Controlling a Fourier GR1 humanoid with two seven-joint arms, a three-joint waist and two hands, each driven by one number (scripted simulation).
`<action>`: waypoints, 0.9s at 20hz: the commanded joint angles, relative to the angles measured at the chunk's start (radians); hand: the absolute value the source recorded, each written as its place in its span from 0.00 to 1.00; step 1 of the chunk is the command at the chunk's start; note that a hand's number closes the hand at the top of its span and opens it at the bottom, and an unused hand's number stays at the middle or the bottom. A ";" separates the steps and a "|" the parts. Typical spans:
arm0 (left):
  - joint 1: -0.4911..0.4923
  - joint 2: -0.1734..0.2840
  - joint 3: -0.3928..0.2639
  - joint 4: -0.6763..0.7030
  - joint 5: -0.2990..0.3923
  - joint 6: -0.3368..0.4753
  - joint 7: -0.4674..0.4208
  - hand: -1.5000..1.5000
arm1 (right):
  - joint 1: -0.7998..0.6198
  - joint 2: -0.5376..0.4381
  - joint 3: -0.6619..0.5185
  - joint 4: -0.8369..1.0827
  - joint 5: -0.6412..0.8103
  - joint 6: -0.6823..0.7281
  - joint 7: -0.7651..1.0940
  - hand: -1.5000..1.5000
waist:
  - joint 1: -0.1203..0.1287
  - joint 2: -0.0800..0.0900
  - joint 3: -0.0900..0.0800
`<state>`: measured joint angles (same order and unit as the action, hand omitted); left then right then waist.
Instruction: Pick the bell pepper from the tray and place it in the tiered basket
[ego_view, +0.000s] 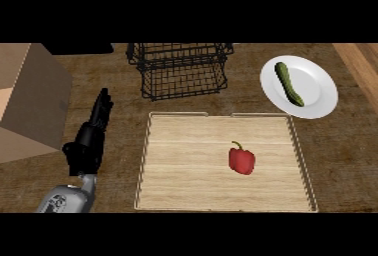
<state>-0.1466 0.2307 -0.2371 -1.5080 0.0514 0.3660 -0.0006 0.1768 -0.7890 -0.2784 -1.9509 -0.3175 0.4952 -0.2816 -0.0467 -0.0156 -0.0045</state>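
Wooden slatted tray (177, 195) holds glossy red bell pepper (241, 160); wire tiered basket (181, 70) beyond.

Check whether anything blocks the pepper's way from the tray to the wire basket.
Nothing visible does. The bell pepper lies alone on the tray, and only the tray's far rim and bare counter separate it from the tiered basket.

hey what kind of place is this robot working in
Most likely a kitchen counter: a red bell pepper lies on a wooden tray, a cucumber on a white plate, with a black wire tiered basket behind.
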 joint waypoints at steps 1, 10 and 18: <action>0.011 0.015 0.020 -0.005 0.005 -0.005 -0.010 0.50 | 0.024 -0.106 -0.026 -0.203 0.200 -0.062 0.114 0.00 | 0.002 0.000 -0.002; -0.028 -0.017 -0.006 0.005 -0.002 -0.042 -0.001 0.50 | -0.001 -0.104 0.186 -0.595 0.328 -0.135 0.684 0.00 | 0.051 0.017 0.002; -0.002 -0.021 0.004 -0.017 -0.038 -0.038 0.022 0.50 | -0.164 -0.068 0.425 -0.635 0.432 -0.139 0.931 0.00 | 0.054 0.015 0.003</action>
<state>-0.1692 0.2051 -0.2398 -1.5122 0.0198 0.3386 0.0090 0.0653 -0.8646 0.0710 -2.4860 0.0129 0.3454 0.5212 0.0055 -0.0001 -0.0022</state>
